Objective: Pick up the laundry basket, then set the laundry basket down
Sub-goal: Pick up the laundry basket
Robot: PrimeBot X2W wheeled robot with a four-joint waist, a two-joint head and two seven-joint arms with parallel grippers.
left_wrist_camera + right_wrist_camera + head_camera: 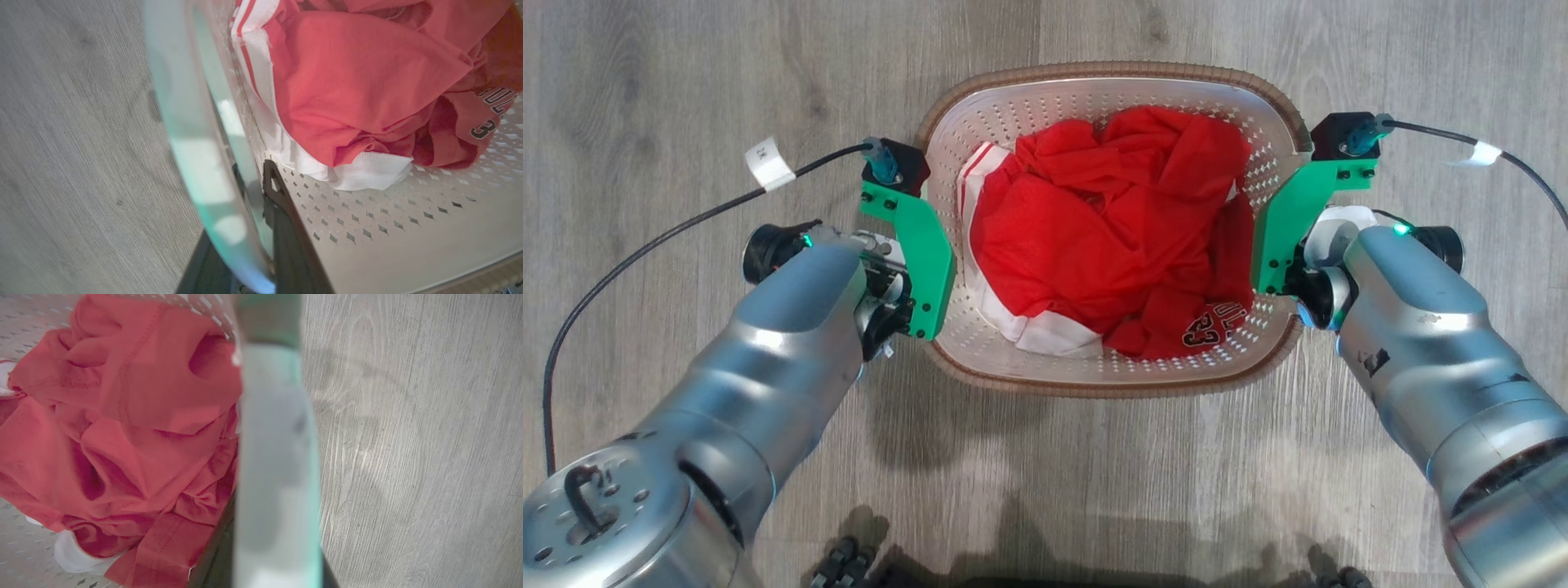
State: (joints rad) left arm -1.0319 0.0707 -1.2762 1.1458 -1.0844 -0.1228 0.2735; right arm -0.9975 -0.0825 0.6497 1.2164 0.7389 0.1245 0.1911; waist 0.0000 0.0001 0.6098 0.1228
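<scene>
The laundry basket, white and perforated with a brown woven rim, holds crumpled red and white clothes. My left gripper is shut on its left side, below a green mount. My right gripper is shut on its right side. In the left wrist view one dark finger lies inside the perforated wall, with the pale rim running between the jaws of my left gripper. In the right wrist view the blurred rim fills my right gripper. A shadow on the floor suggests the basket hangs raised.
Grey wood-look floor lies all around the basket. A black cable with a white tag trails from the connector on each green mount. Dark parts of my base show at the bottom edge.
</scene>
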